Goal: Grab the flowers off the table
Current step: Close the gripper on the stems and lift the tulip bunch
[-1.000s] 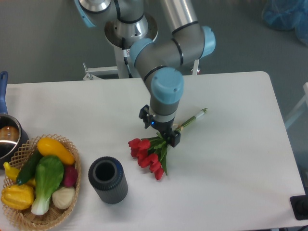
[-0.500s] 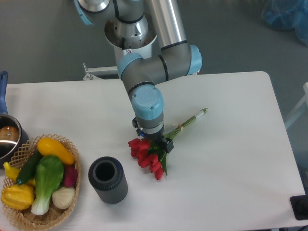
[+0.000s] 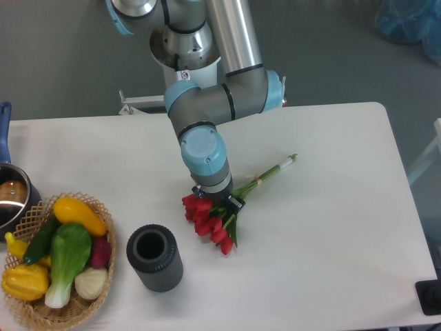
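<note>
Scene: a UR5e arm leans over the white counter (image 3: 331, 227), its gripper (image 3: 219, 202) lowered onto the flowers (image 3: 213, 222).
Flowers: the bunch lies flat near the counter's middle, red buds low and to the left, thin pale stems running up and right to a tip beyond the arm.
Long axis: diagonal, from the buds at lower left to the stem end at upper right.
Key relation: the gripper sits directly over the leafy neck where buds meet stems; the buds spread just below it and the stems trail away to its right.
Gripper state: the finger tips show on either side of the stems, and they are closing on the bunch.
Change: a second ago the wrist stood further right over the stems; it has since swung left and lower, and the bunch has shifted slightly left with it.
Bystanders: a dark cylinder (image 3: 155, 257) stands near the buds to their lower left; a produce basket (image 3: 103, 207) sits well apart at the left edge.
</note>
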Tool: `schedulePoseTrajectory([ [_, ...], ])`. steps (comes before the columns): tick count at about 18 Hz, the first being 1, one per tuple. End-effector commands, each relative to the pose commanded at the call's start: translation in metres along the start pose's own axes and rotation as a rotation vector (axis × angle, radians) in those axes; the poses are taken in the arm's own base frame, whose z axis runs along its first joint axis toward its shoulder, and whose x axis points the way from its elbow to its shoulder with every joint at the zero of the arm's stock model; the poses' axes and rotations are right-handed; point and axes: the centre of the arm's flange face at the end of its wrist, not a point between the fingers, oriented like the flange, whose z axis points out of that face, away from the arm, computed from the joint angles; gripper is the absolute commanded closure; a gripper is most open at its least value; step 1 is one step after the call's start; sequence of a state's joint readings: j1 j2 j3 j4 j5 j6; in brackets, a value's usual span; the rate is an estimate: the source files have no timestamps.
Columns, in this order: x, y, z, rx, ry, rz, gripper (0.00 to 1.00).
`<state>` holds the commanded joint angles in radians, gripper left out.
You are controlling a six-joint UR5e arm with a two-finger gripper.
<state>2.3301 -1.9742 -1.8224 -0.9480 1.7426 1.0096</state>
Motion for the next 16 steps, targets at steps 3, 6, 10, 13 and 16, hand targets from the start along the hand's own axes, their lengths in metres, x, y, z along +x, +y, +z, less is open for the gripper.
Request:
schedulePoseTrajectory([
  [3, -0.002, 0.0, -0.006, 0.007, -0.01, -0.036, 1.0],
  [6, -0.003, 0.004, -0.02, 0.005, -0.038, -0.042, 1.0],
  [10, -0.025, 0.009, -0.051, 0.004, -0.11, -0.075, 1.0],
  [13, -0.051, 0.017, -0.074, 0.103, -0.104, -0.121, 1.0],
  [16, -0.08, 0.033, -0.091, 0.198, -0.089, -0.182, 1.0],
])
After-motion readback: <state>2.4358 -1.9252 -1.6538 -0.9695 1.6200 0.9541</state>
